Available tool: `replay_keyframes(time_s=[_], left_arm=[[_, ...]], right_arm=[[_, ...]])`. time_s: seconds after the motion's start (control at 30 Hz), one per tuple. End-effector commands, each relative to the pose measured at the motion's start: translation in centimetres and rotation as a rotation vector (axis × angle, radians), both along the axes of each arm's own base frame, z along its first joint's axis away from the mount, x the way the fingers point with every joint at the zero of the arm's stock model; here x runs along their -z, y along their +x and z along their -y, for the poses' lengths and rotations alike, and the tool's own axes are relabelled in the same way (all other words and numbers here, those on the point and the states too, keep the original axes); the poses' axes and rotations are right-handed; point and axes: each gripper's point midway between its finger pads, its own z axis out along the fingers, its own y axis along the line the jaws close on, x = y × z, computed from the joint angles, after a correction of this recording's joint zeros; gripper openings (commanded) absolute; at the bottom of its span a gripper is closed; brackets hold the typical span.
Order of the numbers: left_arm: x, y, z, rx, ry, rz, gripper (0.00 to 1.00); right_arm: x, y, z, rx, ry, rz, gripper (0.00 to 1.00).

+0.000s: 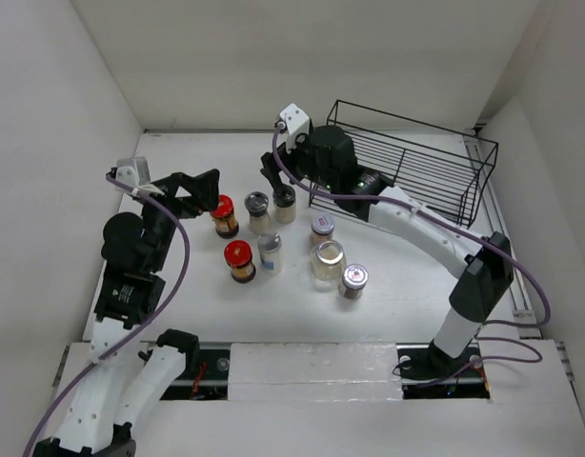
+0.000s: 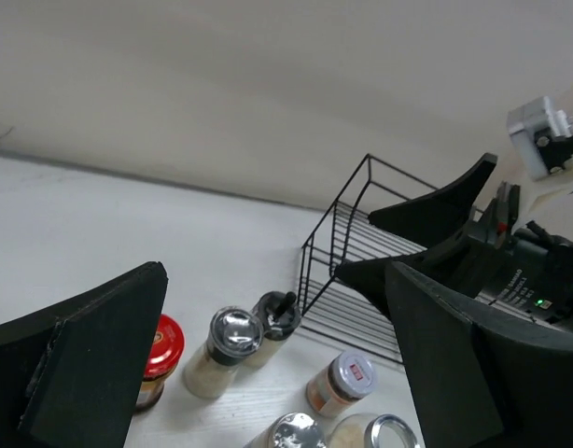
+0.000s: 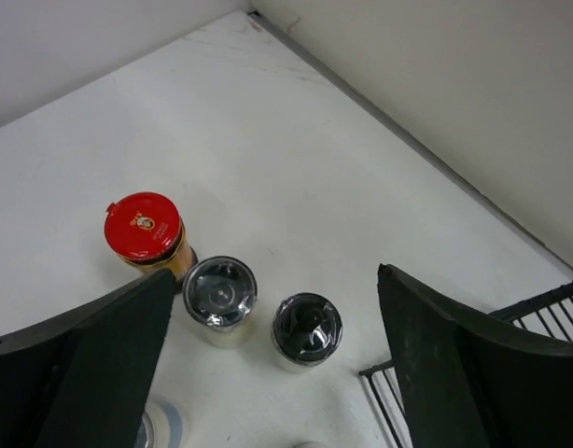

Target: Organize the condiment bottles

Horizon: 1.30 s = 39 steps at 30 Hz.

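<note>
We see both tools empty: the right gripper (image 3: 275, 273) hangs wide open over the black-capped shaker (image 3: 307, 329), and the left gripper (image 1: 210, 190) stands spread near a red-lidded jar (image 1: 223, 215). The condiment bottles (image 1: 270, 253) cluster on the table (image 1: 302, 319) by the wire rack (image 1: 407, 167), all upright, long axes vertical, caps up. Our worry: the silver-capped shaker (image 3: 219, 292) sits just beside the likely target, so a descending finger could clip it and topple either one
</note>
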Motion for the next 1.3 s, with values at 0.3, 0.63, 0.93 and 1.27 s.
replay_keyframes(time_s=[0.3, 0.63, 0.93, 1.27], left_arm=[[-2.8, -2.9, -1.9, -0.06, -0.042, 0.172, 1.0], [0.2, 0.5, -6.0, -0.338, -0.172, -0.064, 0.23], [2.2, 1.2, -5.6, -0.314, -0.173, -0.093, 0.58], [2.1, 1.4, -5.2, -0.294, -0.163, -0.091, 0.59]], right_arm=[[-1.4, 2.8, -5.3, -0.064, -0.031, -0.031, 0.0], [1.8, 3.7, -9.7, -0.189, -0.073, -0.069, 0.56], [7.4, 0.5, -14.0, -0.312, -0.172, -0.126, 1.0], [12.5, -3.0, -16.0, -0.404, -0.244, -0.2, 1.0]])
